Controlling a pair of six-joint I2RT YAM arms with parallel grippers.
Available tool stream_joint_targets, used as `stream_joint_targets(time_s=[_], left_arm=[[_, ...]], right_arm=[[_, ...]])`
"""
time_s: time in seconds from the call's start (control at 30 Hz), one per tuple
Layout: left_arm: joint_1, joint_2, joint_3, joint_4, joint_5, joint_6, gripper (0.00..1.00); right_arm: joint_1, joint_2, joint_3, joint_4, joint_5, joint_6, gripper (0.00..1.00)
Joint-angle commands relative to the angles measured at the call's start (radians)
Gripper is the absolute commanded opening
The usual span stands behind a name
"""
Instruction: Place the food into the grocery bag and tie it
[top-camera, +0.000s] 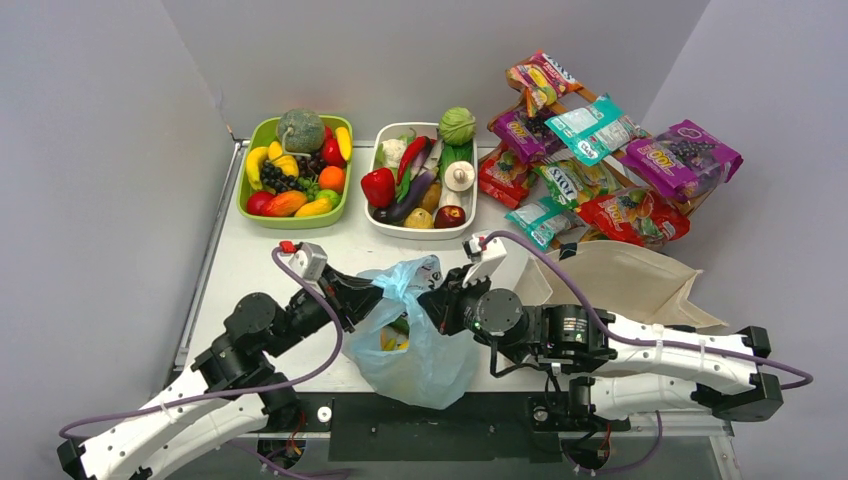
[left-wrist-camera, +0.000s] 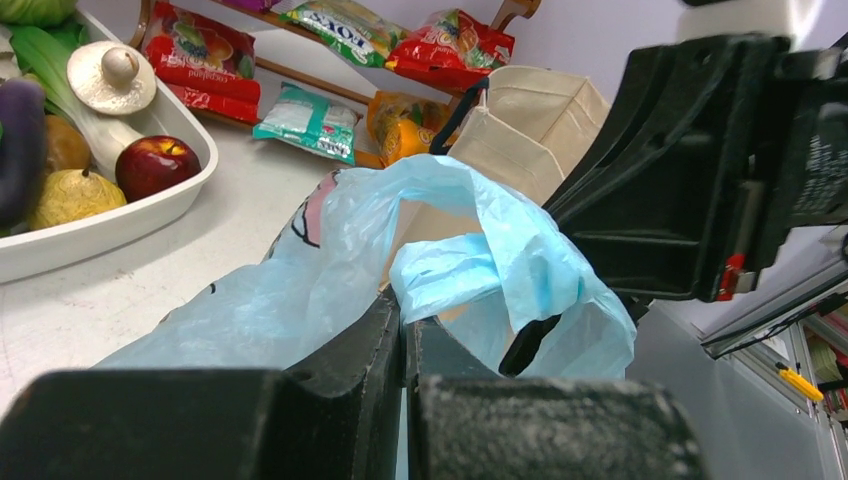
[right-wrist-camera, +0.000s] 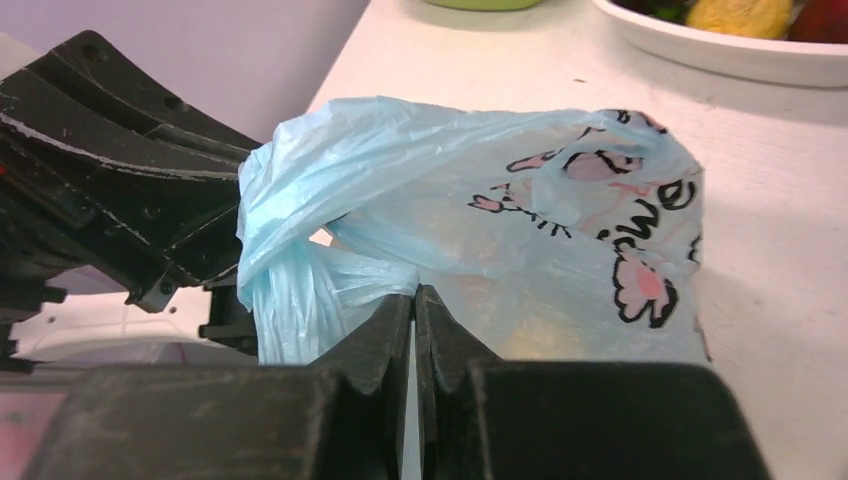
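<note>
Thin, crinkled light-blue grocery bag (top-camera: 425, 355) at the near edge of the table (top-camera: 260, 262), toy food (top-camera: 396, 336) visible inside. Left gripper (left-wrist-camera: 402, 318) and right gripper (right-wrist-camera: 414, 303) each pinch bunched film. Behind: green tray (top-camera: 243, 200), white tray (top-camera: 420, 234), glossy snack packets (top-camera: 600, 130); beige canvas tote (top-camera: 630, 280) beside.

Grocery bag (top-camera: 425, 362) front-centre — trays (top-camera: 243, 192) behind, packets (top-camera: 600, 170) right.
</note>
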Motion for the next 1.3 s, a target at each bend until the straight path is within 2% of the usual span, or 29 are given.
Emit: stream_joint_targets(time_s=[0.0, 0.13, 0.2, 0.63, 0.7, 0.8, 0.87, 0.9, 0.97, 1.1, 1.27], left_arm=[[-0.004, 0.031, 0.085, -0.035, -0.009, 0.014, 0.0], [-0.004, 0.059, 0.135, -0.086, -0.016, 0.015, 0.0], [-0.004, 0.074, 0.169, -0.108, -0.017, 0.015, 0.0], [-0.006, 0.163, 0.29, -0.227, -0.053, -0.002, 0.0], [-0.007, 0.182, 0.315, -0.267, -0.076, -0.008, 0.0], [-0.01, 0.196, 0.358, -0.366, -0.191, -0.019, 0.0], [-0.01, 0.191, 0.36, -0.437, -0.314, -0.035, 0.0], [-0.01, 0.182, 0.354, -0.457, -0.402, -0.041, 0.0], [-0.01, 0.159, 0.336, -0.508, -0.492, -0.058, 0.0], [-0.009, 0.108, 0.297, -0.531, -0.571, -0.072, 0.0], [-0.007, 0.09, 0.271, -0.573, -0.643, -0.07, 0.0]], right_arm=[[0.034, 0.055, 0.141, -0.211, 0.188, -0.002, 0.0], [0.069, 0.152, 0.298, -0.387, 0.321, 0.006, 0.0], [0.077, 0.193, 0.366, -0.431, 0.339, 0.007, 0.0], [0.142, 0.373, 0.607, -0.682, 0.561, 0.035, 0.0], [0.143, 0.412, 0.654, -0.765, 0.601, 0.073, 0.0], [0.133, 0.482, 0.729, -0.933, 0.679, 0.155, 0.0], [0.098, 0.513, 0.716, -1.019, 0.69, 0.221, 0.0], [0.087, 0.509, 0.67, -1.017, 0.678, 0.228, 0.0], [0.055, 0.477, 0.577, -0.972, 0.639, 0.226, 0.0], [-0.019, 0.391, 0.382, -0.862, 0.564, 0.206, 0.0], [-0.064, 0.317, 0.23, -0.752, 0.486, 0.175, 0.0]])
